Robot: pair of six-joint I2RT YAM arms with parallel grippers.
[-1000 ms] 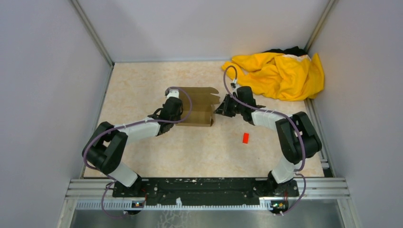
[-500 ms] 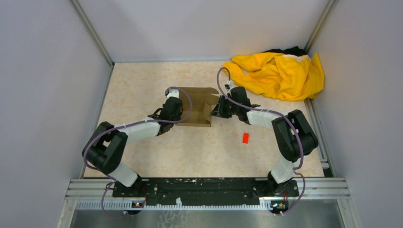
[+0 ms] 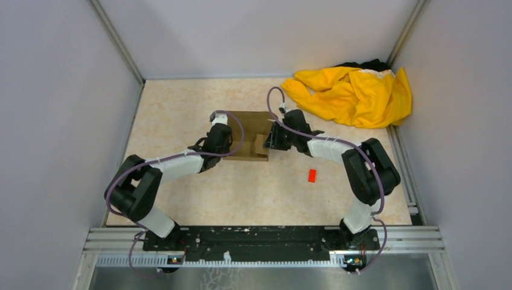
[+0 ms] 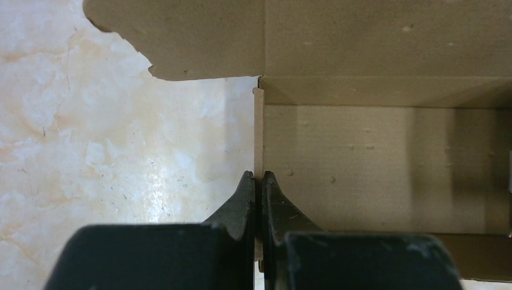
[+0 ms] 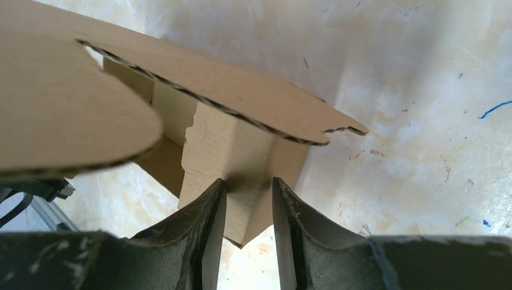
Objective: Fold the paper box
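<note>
The paper box (image 3: 249, 128) is a brown cardboard carton, partly formed, lying at the middle of the table with its flaps loose. My left gripper (image 3: 221, 138) is at the box's left side. In the left wrist view it (image 4: 258, 176) is shut on the thin upright edge of a box wall (image 4: 374, 157). My right gripper (image 3: 273, 136) is against the box's right end. In the right wrist view its jaws stand apart (image 5: 247, 182), with a creased flap (image 5: 241, 151) between the fingers. Another flap (image 5: 66, 121) hangs over at upper left.
A crumpled yellow cloth (image 3: 355, 95) lies at the back right corner, with something black behind it. A tiny red block (image 3: 312, 176) sits on the marbled tabletop (image 3: 181, 109), to the right of the box. Grey enclosure walls stand on three sides.
My right gripper has moved left against the box's right end and its jaws have parted. The right flap has folded inward. The left arm has not moved.
</note>
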